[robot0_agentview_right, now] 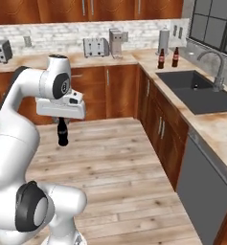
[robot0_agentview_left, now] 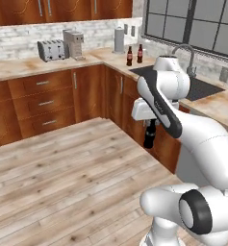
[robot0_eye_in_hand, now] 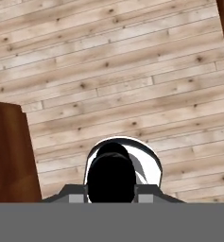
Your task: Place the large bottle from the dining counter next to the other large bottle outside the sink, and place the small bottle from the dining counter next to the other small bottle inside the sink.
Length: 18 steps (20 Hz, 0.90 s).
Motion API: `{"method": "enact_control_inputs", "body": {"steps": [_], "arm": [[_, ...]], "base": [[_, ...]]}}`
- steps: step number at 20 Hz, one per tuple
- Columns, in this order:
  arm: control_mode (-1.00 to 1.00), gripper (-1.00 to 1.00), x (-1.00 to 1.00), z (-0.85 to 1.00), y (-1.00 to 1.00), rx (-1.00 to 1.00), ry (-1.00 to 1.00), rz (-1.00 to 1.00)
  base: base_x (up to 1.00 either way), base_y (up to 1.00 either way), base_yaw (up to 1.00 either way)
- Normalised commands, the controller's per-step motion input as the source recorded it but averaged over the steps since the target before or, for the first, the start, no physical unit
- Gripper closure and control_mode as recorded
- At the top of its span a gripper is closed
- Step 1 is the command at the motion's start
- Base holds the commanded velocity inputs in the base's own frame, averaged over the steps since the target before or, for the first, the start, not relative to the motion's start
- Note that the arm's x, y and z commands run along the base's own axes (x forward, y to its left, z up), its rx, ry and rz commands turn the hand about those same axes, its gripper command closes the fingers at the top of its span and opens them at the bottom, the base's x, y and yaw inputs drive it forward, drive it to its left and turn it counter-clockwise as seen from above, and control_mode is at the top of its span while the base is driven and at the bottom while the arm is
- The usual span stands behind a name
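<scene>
Gripper (robot0_agentview_right: 62, 120): clamped on the small black bottle (robot0_agentview_right: 62, 133), which hung upright below the hand, above the wood floor (robot0_agentview_right: 115, 158).
Hand view: looked straight down on the bottle's black top.
Base views: two large brown bottles (robot0_agentview_right: 161, 59) stood together on the counter (robot0_agentview_right: 220, 127) beside the sink (robot0_agentview_right: 194, 91).

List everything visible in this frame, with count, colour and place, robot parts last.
large bottles: two, dark brown with red labels, on the counter beside the sink
small bottle: one, black, hanging in the gripper above the wood floor
sink: one, dark, set in the marble counter
faucet: one, grey, behind the sink
toaster: one, silver, back counter
coffee machine: one, grey, beside the toaster
gripper: one, shut on the small bottle's neck
</scene>
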Motion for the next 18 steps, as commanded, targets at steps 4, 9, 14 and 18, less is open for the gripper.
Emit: {"method": "enact_control_inputs", "body": {"steps": [4,9,14,18], "arm": [[1.00,1.00,0.00,0.00,0.00,0.00,0.00,0.00],[1.00,1.00,0.00,0.00,0.00,0.00,0.00,0.00],[1.00,1.00,0.00,0.00,0.00,0.00,0.00,0.00],[1.00,1.00,0.00,0.00,0.00,0.00,0.00,0.00]], "base": [[0.70,0.00,0.00],[0.70,0.00,-0.02],[0.86,0.00,-0.08],[0.81,0.00,-0.20]]}}
